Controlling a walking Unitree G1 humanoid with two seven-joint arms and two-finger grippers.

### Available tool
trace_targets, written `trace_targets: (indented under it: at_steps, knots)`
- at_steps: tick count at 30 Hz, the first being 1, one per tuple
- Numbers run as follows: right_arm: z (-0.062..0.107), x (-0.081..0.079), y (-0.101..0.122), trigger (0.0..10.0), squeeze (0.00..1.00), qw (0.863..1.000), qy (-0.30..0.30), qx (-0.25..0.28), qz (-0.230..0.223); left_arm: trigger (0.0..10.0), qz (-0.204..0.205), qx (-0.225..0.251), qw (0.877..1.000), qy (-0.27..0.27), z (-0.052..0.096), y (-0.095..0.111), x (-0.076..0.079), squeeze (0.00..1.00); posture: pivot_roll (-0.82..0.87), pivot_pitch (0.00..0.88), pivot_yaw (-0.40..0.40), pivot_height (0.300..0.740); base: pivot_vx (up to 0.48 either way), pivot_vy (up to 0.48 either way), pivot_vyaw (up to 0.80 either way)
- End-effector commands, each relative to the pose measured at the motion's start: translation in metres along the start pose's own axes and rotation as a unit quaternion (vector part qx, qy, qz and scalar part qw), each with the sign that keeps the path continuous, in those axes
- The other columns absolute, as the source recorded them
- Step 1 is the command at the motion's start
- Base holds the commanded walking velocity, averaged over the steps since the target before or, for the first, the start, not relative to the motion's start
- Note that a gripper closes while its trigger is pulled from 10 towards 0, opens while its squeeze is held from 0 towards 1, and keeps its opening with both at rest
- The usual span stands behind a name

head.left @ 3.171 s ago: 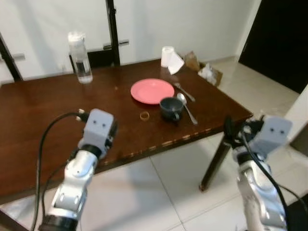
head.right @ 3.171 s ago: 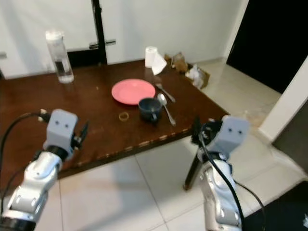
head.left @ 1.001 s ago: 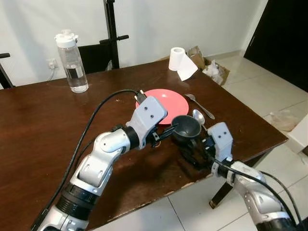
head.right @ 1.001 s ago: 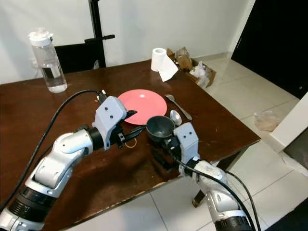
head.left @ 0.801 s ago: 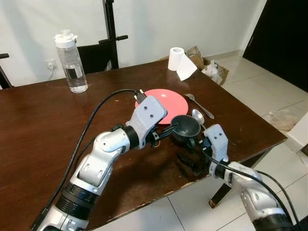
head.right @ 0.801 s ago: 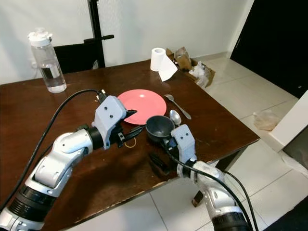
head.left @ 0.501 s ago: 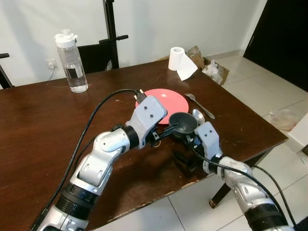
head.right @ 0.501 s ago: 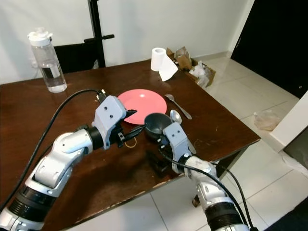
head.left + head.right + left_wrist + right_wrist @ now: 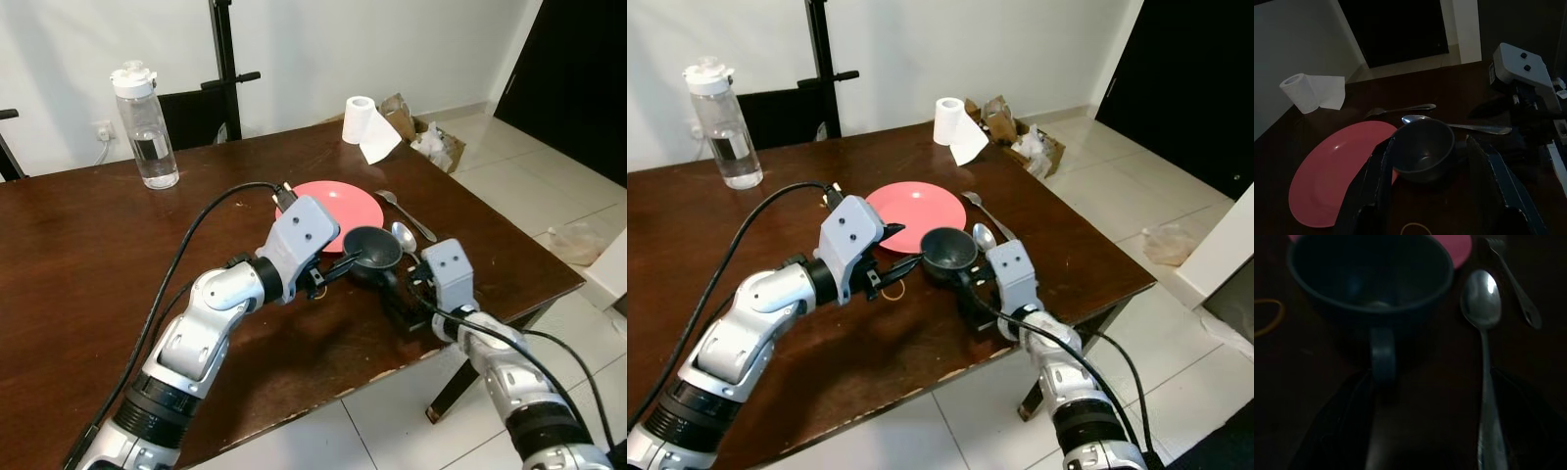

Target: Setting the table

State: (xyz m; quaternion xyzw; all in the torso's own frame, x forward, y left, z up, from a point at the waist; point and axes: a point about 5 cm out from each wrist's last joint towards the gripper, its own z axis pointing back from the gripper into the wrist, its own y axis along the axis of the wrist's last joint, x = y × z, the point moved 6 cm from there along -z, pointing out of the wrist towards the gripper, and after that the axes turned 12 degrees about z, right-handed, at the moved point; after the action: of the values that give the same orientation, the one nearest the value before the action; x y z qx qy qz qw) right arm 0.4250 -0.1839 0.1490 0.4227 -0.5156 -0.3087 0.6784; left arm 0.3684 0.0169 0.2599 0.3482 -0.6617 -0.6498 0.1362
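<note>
Bottle (image 9: 144, 125) w/ water stands far back at 10 o'clock on the dark wood table (image 9: 78, 255). My left gripper (image 9: 1432, 193) hovers mid-table, fingers spread wide, one each side of the dark cup (image 9: 372, 253) but not clamped on it. Yellow rubber band (image 9: 1417, 228) lies on the wood just below that gripper. Pink plate (image 9: 338, 204) sits at 12 o'clock behind the cup, cup just beside its near rim. Paper roll (image 9: 364, 119) is further back near the far edge. At 1 o'clock, spoon (image 9: 1483, 323) lies just beside the cup, fork (image 9: 1515, 289) just past it, both pointing away from me. My right gripper (image 9: 1425, 431) is low at the cup's handle (image 9: 1382, 360), fingers apart, one each side of the handle, not closed on it.
</note>
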Motion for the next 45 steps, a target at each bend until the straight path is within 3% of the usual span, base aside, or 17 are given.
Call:
trace_targets:
  at_steps: [1,4,5,11,12,13,14,15,33,45]
  knots:
    - [0.001,0.002,-0.004,10.0,0.00,1.000,-0.005,-0.004,0.002,10.0,0.000,-0.006,1.000,0.000,0.002,-0.004,0.002,0.00,-0.02,0.127,0.068,0.740,0.000,0.000,0.00]
    - [-0.001,0.001,0.007,10.0,0.00,1.000,0.001,0.026,-0.005,10.0,0.000,-0.005,1.000,0.001,0.002,-0.004,0.002,0.00,-0.02,0.125,0.066,0.740,0.000,0.000,0.00]
    - [-0.004,-0.007,0.018,10.0,0.00,0.998,0.021,0.052,-0.012,10.0,0.000,-0.004,1.000,0.003,0.002,-0.004,0.002,0.00,-0.02,0.122,0.058,0.740,0.000,0.000,0.00]
    - [-0.011,-0.015,0.021,10.0,0.00,0.998,0.034,0.053,-0.009,10.0,0.000,-0.003,1.000,0.005,0.003,-0.004,0.002,0.00,-0.01,0.121,0.053,0.740,0.000,0.000,0.00]
    - [-0.012,-0.015,0.021,7.7,0.00,0.998,0.031,0.051,-0.010,10.0,0.000,-0.004,1.000,0.007,0.004,-0.004,0.001,0.00,0.00,0.120,0.051,0.740,0.000,0.000,0.00]
    - [-0.012,-0.015,0.021,7.7,0.00,0.998,0.031,0.051,-0.010,10.0,0.000,-0.004,1.000,0.007,0.004,-0.004,0.001,0.00,0.00,0.120,0.051,0.740,0.000,0.000,0.00]
    - [-0.012,-0.014,0.020,3.0,0.00,0.998,0.028,0.051,-0.012,10.0,0.000,-0.004,1.000,0.008,0.005,-0.004,0.001,0.00,0.00,0.120,0.050,0.740,0.000,0.000,0.00]
    - [-0.013,-0.013,0.021,0.0,0.00,0.998,0.025,0.052,-0.014,10.0,0.000,-0.005,1.000,0.009,0.005,-0.004,0.000,0.00,0.00,0.120,0.050,0.740,0.000,0.000,0.00]
    - [-0.014,-0.019,0.026,0.0,0.00,0.996,0.041,0.076,-0.023,10.0,0.001,-0.005,1.000,0.011,0.004,-0.004,0.000,0.00,0.00,0.119,0.055,0.740,0.000,0.000,0.00]
    - [-0.009,-0.027,0.066,0.0,0.00,0.984,0.058,0.162,-0.040,10.0,0.002,-0.007,1.000,0.009,0.003,-0.005,0.001,0.00,-0.01,0.121,0.056,0.740,0.000,0.000,0.00]
